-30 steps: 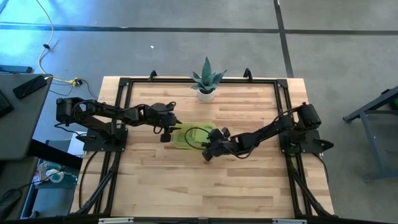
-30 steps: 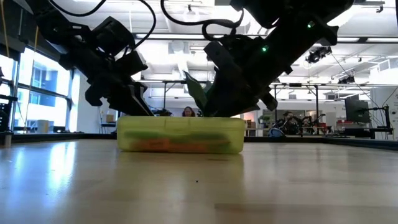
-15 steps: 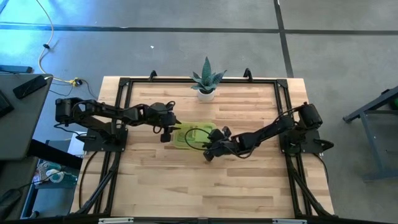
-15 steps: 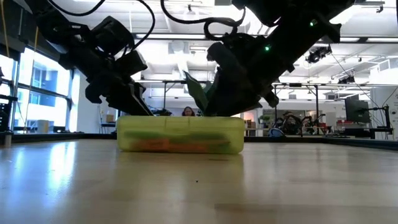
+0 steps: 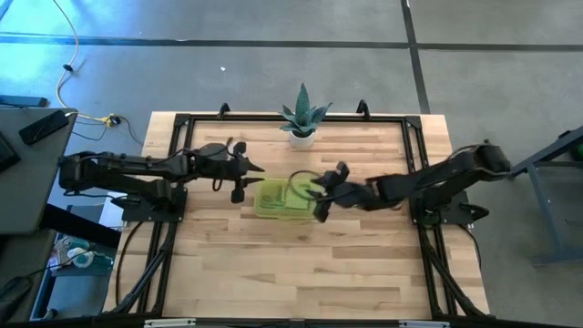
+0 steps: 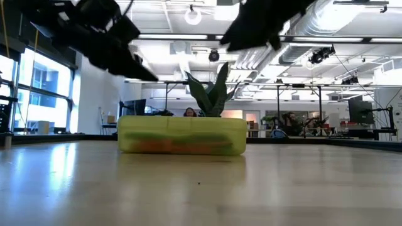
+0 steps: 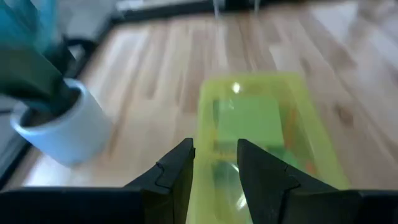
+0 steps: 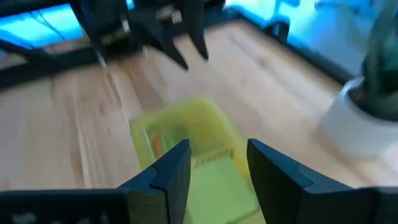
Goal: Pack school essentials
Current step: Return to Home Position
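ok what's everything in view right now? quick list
table: one, light wood with a black frame, fills the middle of the high view
case: one, translucent yellow-green, table centre, lid down
school essentials: count cannot tell, orange and green shapes seen through the case wall
potted plant: one, spiky green in a white pot, far edge of the table, behind the case
side desk: one, grey, off the table's left side
person: at least one, far back in the room
left claw: one, dark, open and empty, raised off the case's left end
right claw: one, dark, open and empty, raised off the case's right end
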You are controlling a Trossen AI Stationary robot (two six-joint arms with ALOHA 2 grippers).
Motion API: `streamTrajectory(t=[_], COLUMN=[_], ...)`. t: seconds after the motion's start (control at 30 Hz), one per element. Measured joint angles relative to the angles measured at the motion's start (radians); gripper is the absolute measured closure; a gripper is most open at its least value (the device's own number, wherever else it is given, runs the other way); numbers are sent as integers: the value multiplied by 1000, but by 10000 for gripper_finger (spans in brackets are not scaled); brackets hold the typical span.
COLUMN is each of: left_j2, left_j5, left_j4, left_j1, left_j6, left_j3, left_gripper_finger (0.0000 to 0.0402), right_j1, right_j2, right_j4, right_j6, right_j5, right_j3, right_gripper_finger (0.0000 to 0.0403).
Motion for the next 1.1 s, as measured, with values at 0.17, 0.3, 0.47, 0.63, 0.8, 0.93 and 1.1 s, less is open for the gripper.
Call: streamTrajectory(t=[0.17, 0.3, 0.47, 0.63, 0.8, 0.93, 1.1], left_j2=[-110, -181, -221, -222, -243, -277, -325], left_j5=[0, 1, 15, 10, 3, 3, 2], left_j4=[-1, -30, 2, 172, 224, 225, 238], left_j1=[0, 0, -3, -22, -19, -20, -20], left_j6=[-24, -52, -123, -182, -229, -236, -269], left_j3=[1, 1, -45, -166, -237, -272, -299], left_gripper_finger=[287, 287, 287, 287, 287, 287, 287], right_j1=[5, 23, 43, 22, -17, -55, -101], right_j2=[-163, -254, -290, -292, -346, -427, -574], right_j4=[-49, -80, -110, 88, 260, 300, 297], right_j6=[-119, -227, -291, -243, -208, -228, -234], right_j5=[36, 74, 115, 109, 87, 70, 61], right_j3=[1, 2, -46, -264, -419, -490, -558], right_gripper_finger=[254, 254, 253, 254, 254, 254, 254])
